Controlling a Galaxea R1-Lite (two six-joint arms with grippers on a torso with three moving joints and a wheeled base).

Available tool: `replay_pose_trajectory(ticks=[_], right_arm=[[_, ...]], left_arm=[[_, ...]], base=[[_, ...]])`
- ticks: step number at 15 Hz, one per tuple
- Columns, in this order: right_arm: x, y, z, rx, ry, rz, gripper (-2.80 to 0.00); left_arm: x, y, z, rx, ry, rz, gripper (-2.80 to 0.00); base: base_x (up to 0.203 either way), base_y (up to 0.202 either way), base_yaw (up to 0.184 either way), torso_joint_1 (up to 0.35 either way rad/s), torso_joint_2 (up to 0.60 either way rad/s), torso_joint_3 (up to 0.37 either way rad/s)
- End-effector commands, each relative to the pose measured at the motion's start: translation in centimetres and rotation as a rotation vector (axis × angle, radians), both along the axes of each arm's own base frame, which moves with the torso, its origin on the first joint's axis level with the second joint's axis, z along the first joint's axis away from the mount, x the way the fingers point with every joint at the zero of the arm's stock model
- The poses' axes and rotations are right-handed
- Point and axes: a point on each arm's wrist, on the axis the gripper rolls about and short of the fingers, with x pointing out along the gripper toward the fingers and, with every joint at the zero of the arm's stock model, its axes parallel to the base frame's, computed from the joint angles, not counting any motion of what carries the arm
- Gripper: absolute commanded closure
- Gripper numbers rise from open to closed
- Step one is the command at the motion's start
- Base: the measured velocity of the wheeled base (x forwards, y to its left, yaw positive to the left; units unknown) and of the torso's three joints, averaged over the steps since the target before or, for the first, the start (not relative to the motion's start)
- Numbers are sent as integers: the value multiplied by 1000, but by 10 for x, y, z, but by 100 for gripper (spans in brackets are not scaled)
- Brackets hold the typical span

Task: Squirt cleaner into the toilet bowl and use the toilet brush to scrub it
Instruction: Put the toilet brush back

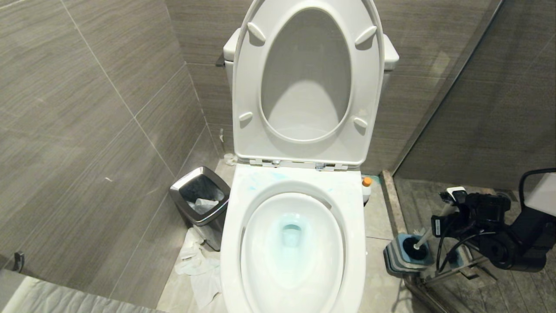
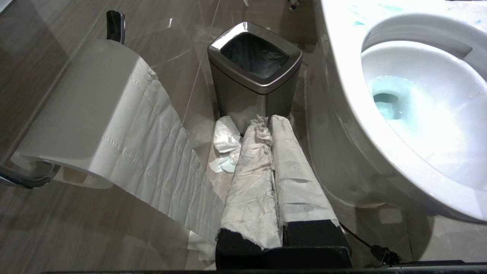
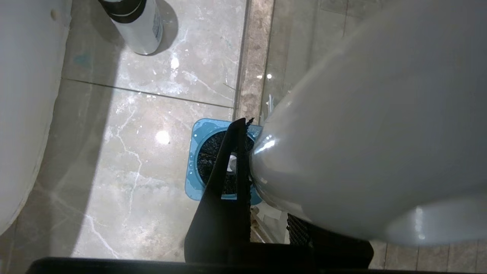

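Head view, left to right: trash bin point(image 1: 200, 201); toilet bowl point(image 1: 292, 248) with cleaner point(image 1: 291, 232) tinting its water; right gripper point(image 1: 451, 213) partly open at toilet brush point(image 1: 428, 237), bristles hidden in blue holder point(image 1: 406, 256); left gripper point(image 2: 277, 190), paper-wrapped, closed, empty, off-frame here.

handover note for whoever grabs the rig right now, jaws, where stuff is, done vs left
Right gripper: jaws partly open at the toilet brush handle, right of the toilet bowl; bristle head sits in the blue holder.
Left gripper: parked low on the left, jaws shut, empty, wrapped in paper, facing the trash bin.
Seat and lid are up.
Done: cleaner is in, tinting the bowl water teal, with smears on the back rim.
Left: lift the brush out of the holder, carry it over, scrub the bowl. Whether any scrubbing has happened cannot be told.
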Motion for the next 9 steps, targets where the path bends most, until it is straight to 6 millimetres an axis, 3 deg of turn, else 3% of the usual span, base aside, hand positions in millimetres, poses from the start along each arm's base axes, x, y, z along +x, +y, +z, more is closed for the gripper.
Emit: replay_pose_trajectory(ticks=[1, 2, 6, 9], right_arm=[[0, 0, -1, 2, -1, 1, 0], [0, 0, -1, 2, -3, 3, -280], [-2, 1, 2, 0, -4, 2, -280], [-12, 1, 15, -6, -10, 5, -280]], left_arm=[[0, 0, 0, 0, 3, 0, 0], [0, 0, 0, 0, 3, 0, 0], [0, 0, 0, 0, 3, 0, 0], [0, 0, 0, 0, 3, 0, 0]], base=[[0, 0, 0, 0, 0, 0], [0, 0, 0, 0, 0, 0], [0, 0, 0, 0, 0, 0], [0, 0, 0, 0, 0, 0]])
